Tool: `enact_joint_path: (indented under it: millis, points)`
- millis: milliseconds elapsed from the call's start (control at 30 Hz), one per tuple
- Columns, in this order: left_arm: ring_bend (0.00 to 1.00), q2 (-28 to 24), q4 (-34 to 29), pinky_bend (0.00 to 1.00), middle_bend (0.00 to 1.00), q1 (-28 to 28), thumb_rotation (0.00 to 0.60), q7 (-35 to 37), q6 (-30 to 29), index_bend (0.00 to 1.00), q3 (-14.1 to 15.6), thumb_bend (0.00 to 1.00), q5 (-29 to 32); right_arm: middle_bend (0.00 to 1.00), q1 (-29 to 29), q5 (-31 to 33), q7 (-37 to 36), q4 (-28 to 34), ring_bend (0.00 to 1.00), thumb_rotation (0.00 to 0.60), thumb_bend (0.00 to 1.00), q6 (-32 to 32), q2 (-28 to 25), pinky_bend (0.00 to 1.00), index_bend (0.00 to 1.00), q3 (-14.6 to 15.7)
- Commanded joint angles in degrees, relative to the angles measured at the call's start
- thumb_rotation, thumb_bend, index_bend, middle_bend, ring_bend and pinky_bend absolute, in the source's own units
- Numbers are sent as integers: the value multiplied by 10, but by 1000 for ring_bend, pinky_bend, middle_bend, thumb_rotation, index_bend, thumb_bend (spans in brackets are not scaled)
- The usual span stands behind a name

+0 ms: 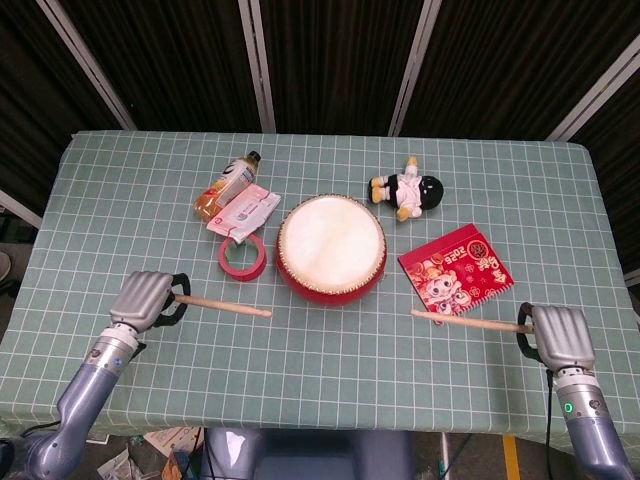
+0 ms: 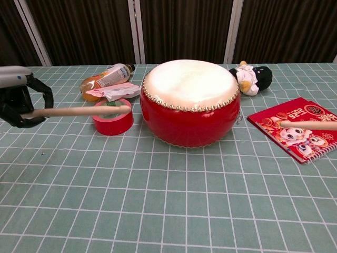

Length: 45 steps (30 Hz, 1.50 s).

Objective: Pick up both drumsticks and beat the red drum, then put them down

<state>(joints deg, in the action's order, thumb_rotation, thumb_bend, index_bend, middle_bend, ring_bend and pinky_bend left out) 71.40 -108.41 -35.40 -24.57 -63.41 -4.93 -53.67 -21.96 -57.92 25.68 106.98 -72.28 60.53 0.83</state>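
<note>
A table [image 1: 330, 380] under a green cloth with a white grid carries everything. The red drum [image 1: 331, 248] stands near its centre. At the drum's 9 o'clock, just beside it, lies a red tape roll [image 1: 242, 257]; at 10 o'clock a packet [image 1: 243, 211] and a bottle [image 1: 225, 186] on its side. A plush doll [image 1: 408, 189] lies at 2 o'clock, a red booklet [image 1: 455, 271] at 4 o'clock.
</note>
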Motion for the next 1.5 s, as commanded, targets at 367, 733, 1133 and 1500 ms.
enact_joint_path:
  millis: [367, 733, 1133, 1500]
  points:
    - [1000, 105, 63, 1000, 1000, -45, 600, -109, 6, 574, 7, 329, 77, 1000, -4, 9, 35, -39, 1000, 600, 853, 53, 20, 1000, 820, 15]
    - [1000, 94, 57, 1000, 1000, -35, 600, -130, -23, 393, 17, 84, 92, 1000, -6, 46, 104, -26, 1000, 600, 558, 49, 33, 965, 429, 20]
    - [928, 42, 38, 977, 905, -1, 600, -74, -39, 330, 29, 84, 34, 833, -3, 59, 119, -27, 893, 600, 454, 35, 39, 779, 153, 12]
    - [269, -92, 33, 448, 229, 123, 600, 132, -163, 89, 75, 84, -178, 293, 55, -81, -75, -21, 276, 600, 428, -55, 3, 322, 1, -19]
